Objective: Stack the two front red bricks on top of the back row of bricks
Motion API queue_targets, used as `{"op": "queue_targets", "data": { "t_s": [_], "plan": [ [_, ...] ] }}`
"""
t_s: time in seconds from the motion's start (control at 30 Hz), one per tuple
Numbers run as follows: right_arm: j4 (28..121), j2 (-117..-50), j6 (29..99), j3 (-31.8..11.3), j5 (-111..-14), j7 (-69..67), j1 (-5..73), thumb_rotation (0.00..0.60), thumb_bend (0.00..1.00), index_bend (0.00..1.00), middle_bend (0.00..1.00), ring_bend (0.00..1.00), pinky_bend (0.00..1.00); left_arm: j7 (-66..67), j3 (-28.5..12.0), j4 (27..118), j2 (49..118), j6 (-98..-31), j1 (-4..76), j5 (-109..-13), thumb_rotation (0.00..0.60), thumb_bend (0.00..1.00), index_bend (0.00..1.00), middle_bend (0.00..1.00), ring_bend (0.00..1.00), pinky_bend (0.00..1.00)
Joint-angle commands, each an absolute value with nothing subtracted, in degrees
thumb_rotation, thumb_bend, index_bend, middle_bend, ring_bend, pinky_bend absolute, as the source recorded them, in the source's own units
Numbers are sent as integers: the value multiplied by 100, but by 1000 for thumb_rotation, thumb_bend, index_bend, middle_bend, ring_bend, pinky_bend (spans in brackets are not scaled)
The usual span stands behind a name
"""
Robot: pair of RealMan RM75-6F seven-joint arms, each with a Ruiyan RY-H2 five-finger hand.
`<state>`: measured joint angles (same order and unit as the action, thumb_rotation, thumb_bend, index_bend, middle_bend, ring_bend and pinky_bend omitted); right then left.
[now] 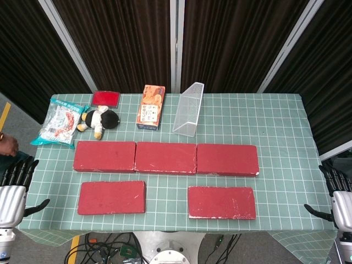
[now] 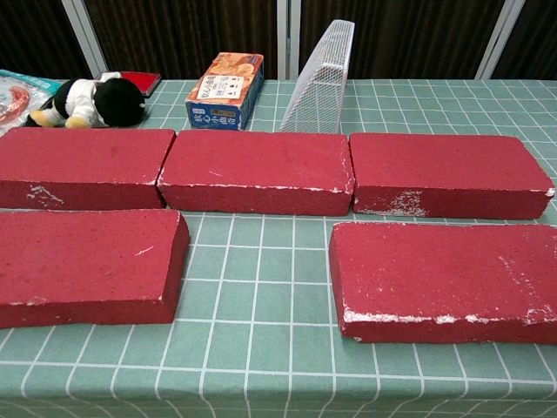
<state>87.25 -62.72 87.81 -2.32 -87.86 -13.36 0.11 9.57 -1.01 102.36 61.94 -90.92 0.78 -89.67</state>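
Head view: back row (image 1: 165,158) of three bricks; two front bricks, left (image 1: 111,197) and right (image 1: 221,202), lie flat on the counter (image 1: 280,126). Left robot hand (image 1: 16,184) and right robot hand (image 1: 336,192) hang off-counter, fingers apart, empty. Chest view: nothing stacked; next move is probably reaching for a front brick.

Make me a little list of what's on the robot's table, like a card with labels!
back row: three red bricks end to end
front left brick: flat on the cloth, not stacked yet
front right brick: flat on the cloth, not stacked yet
behind the bricks: plush toy, snack box, white mesh holder, snack bag, red flat box
left hand: at the table's left edge, holding nothing
right hand: at the table's right edge, holding nothing
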Motion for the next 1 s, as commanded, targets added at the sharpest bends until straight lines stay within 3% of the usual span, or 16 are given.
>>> {"op": "queue_targets", "data": {
  "t_s": [0.03, 0.57, 1.0],
  "plan": [
    [8718, -6276, 8775, -229, -8790, -1338, 14, 600, 0, 0, 0, 0, 0, 967, -97, 10252, 6193, -9077, 76, -8958, 600, 19, 35, 0, 0, 0],
    [8739, -6262, 8836, -233, -8810, -1314, -7, 600, 0, 0, 0, 0, 0, 660, 32, 10393, 6194, -8830, 168, -9129, 600, 18, 35, 0, 0, 0],
    [9186, -5819, 8954, -441, -8790, -1310, 65, 600, 0, 0, 0, 0, 0, 459, 382, 10909, 6439, -7586, 753, -9418, 600, 0, 35, 0, 0, 0]
  ]
}}
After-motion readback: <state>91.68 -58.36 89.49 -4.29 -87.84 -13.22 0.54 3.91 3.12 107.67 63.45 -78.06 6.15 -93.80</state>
